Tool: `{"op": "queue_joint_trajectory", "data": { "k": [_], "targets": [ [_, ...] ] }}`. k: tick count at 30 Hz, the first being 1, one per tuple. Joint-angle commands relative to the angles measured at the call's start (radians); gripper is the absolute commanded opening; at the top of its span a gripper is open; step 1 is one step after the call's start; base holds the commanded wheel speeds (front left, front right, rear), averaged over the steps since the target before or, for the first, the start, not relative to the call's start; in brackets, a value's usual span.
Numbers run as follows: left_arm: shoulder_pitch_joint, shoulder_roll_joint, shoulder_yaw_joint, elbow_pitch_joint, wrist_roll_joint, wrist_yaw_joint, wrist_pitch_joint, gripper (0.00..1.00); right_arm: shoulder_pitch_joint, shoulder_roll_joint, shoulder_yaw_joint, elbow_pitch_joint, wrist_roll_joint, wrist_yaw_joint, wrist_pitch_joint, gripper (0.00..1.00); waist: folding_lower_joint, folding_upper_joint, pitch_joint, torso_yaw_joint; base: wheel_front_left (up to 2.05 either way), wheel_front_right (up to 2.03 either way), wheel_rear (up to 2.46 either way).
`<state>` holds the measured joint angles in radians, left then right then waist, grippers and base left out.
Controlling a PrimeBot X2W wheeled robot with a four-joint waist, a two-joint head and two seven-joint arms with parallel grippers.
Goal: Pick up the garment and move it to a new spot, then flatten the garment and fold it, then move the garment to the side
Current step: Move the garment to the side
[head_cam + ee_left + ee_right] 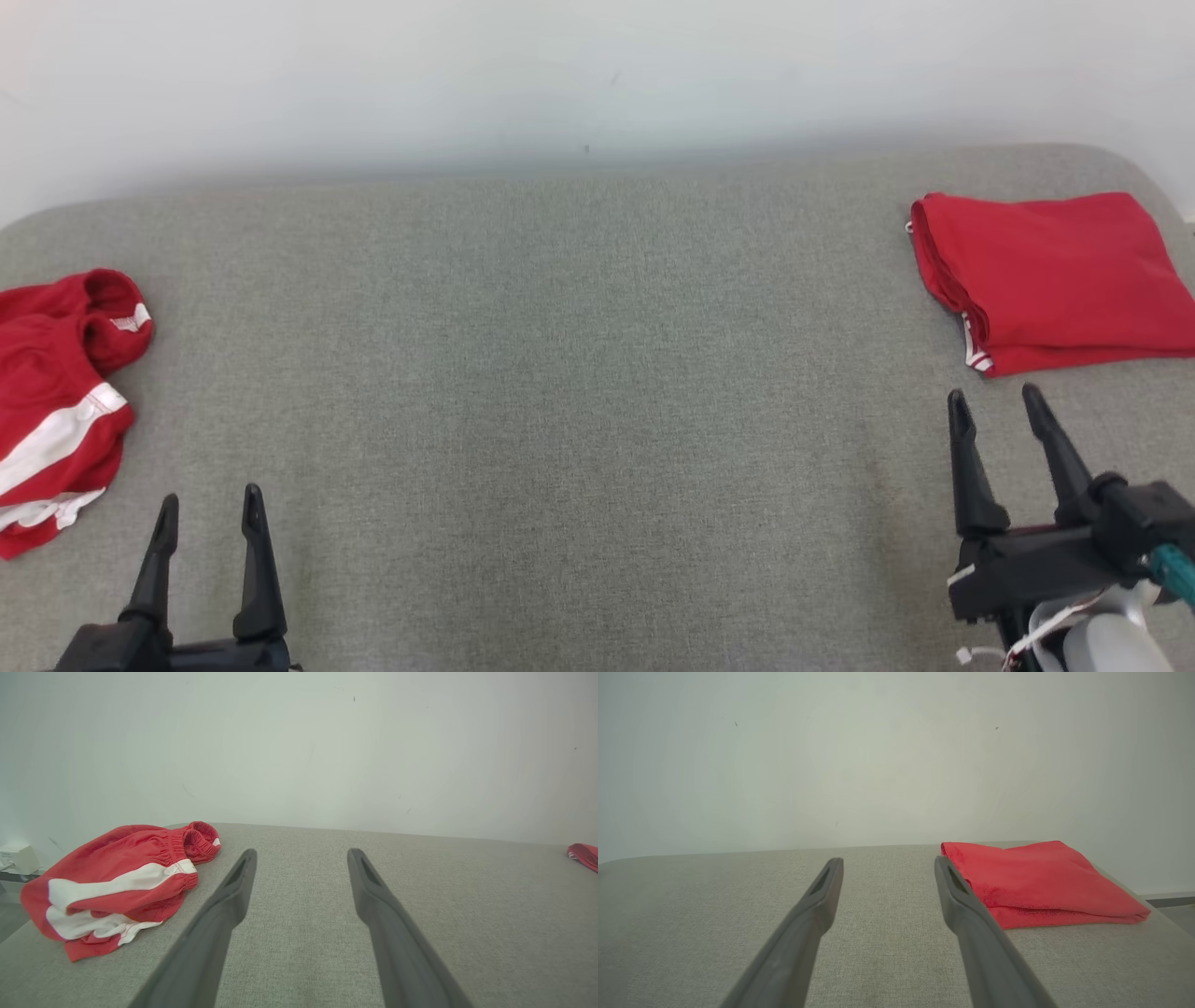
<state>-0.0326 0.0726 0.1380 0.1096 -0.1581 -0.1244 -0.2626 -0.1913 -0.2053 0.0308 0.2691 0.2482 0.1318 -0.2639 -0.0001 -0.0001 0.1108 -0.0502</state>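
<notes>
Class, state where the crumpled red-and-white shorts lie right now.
In the head view, the crumpled shorts lie at the grey surface's left edge, left of the left tool, opposite the folded red garment.

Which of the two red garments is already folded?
The red garment on the right, just beyond the right gripper: it lies as a flat, neat rectangle. The red garment on the left is a crumpled heap with white stripes showing.

Left gripper (302, 851), fingers (219, 914) spread wide above grey counter (303, 961). Crumpled red-and-white shorts (117, 882) at mid left; red cloth (585, 855) at right edge.
</notes>
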Motion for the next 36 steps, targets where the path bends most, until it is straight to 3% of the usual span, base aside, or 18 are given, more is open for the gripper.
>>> {"op": "queue_joint_trajectory", "data": {
  "k": [1, 19, 36],
  "targets": [
    [0.018, -0.004, 0.001, 0.004, 0.008, -0.004, -0.003, 1.0, 0.027, 0.014, -0.005, -0.013, -0.006, -0.003, 0.0, 1.0, 0.0001, 0.0001, -0.021, 0.003, 0.0, 0.0, 0.0],
    [0.07, -0.01, -0.012, 0.061, 0.028, -0.006, -0.003, 1.0, 0.196, 0.079, -0.038, -0.048, 0.003, -0.003, 0.009, 1.0, 0.0001, 0.0001, -0.098, 0.013, 0.0, 0.0, 0.0],
    [0.066, -0.011, -0.009, 0.09, 0.031, -0.007, -0.003, 1.0, 0.227, 0.093, -0.029, -0.044, 0.003, -0.003, 0.016, 1.0, 0.0001, 0.0001, -0.114, 0.005, 0.0, 0.0, 0.0]
  ]
}}
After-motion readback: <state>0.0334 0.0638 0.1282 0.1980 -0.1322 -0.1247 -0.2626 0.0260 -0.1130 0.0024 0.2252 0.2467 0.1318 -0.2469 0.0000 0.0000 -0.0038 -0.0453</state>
